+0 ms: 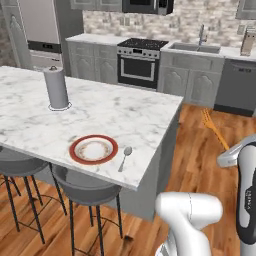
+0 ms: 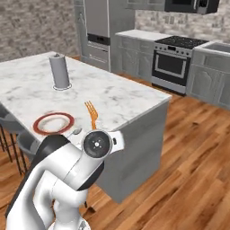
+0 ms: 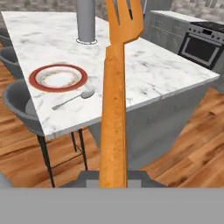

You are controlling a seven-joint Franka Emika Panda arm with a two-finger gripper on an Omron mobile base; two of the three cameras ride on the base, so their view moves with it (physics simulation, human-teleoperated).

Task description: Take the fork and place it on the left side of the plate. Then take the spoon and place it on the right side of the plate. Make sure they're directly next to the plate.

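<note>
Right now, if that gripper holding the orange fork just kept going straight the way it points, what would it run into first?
Probably the marble island top. The gripper points along the fork toward the counter, right of the plate and spoon, with the paper-towel roll farther back. Depth is unclear, so this is a guess.

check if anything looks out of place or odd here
The fork is off the counter, shut in the gripper and held over the floor. The spoon already lies beside the plate. Nothing looks spilled or damaged.
</note>
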